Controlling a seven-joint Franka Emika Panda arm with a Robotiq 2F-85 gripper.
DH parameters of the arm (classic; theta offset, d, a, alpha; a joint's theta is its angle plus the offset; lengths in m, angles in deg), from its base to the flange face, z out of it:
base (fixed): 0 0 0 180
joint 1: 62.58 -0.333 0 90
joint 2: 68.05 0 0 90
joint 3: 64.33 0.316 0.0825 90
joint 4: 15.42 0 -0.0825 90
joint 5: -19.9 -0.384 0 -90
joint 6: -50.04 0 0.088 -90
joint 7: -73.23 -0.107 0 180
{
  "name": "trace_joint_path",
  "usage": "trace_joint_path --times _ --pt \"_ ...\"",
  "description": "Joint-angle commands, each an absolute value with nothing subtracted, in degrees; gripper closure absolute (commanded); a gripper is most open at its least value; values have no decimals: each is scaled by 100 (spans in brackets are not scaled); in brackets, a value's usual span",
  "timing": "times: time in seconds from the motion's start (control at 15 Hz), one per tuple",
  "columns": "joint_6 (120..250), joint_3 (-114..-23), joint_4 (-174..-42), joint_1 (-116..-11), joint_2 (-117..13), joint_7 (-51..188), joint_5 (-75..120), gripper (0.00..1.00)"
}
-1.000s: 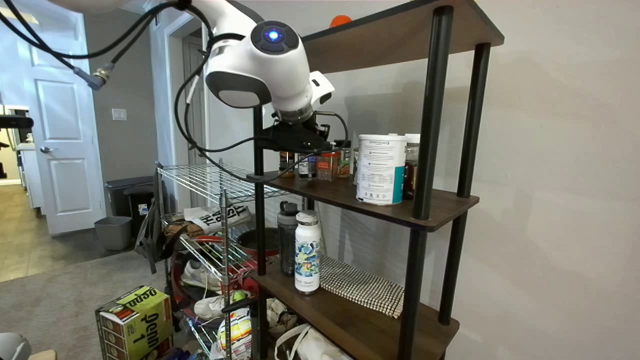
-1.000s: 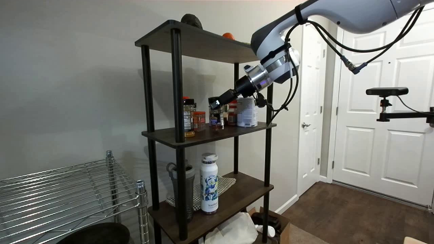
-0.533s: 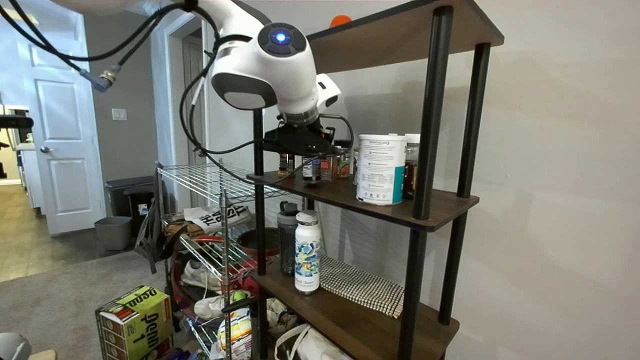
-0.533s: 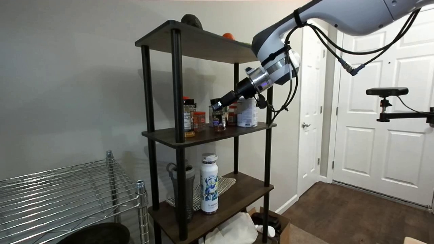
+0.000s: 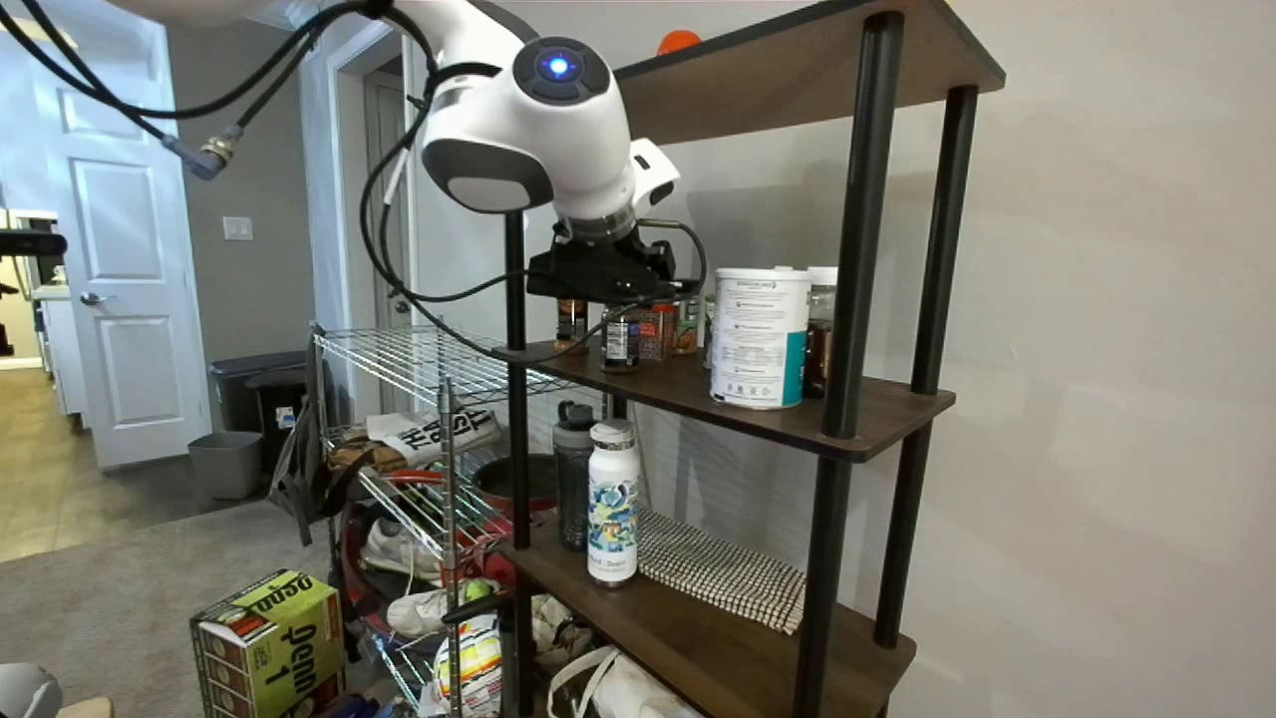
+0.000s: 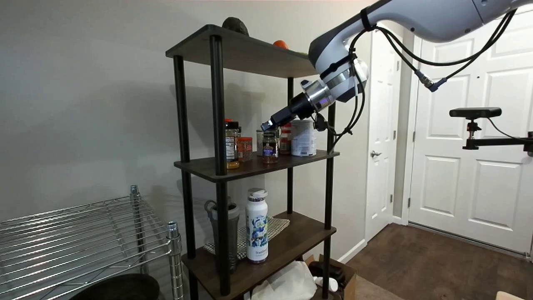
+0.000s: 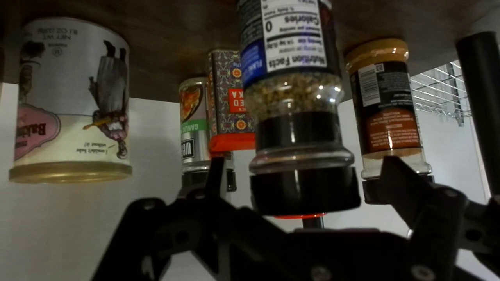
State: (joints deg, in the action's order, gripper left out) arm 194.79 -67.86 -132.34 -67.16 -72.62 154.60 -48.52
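while my gripper (image 7: 304, 166) stands spread wide, gripping nothing, the spice jar (image 7: 295, 97) rests upright on the shelf (image 6: 245, 168) before it; i judge placement done, withdrawal remaining.

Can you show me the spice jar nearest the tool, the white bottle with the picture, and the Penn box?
Spice jar (image 7: 295, 93): wrist view, on the see-through part next to its label.
White bottle (image 5: 612, 514): in an exterior view, on its colourful picture.
Penn box (image 5: 274, 640): in an exterior view, on its yellow-green side.
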Motion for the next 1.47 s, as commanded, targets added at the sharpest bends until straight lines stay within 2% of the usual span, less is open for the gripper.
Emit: trace_joint_path --times 0.0,0.27,0.47,0.53,1.4 --pt "20131 -6534 -13398 -6614 -7413 15348 -4294 0" --pt "21567 -6334 -13880 -6728 -7646 14760 -2807 0" --pt "21589 -6184 -14182 -6519 -7715 14047 -1310 0" --pt "21508 -6311 -13824 -6696 -7488 14378 -1960 0" --pt "21508 -6277 -13997 -6629 -7551 14165 -1462 0"
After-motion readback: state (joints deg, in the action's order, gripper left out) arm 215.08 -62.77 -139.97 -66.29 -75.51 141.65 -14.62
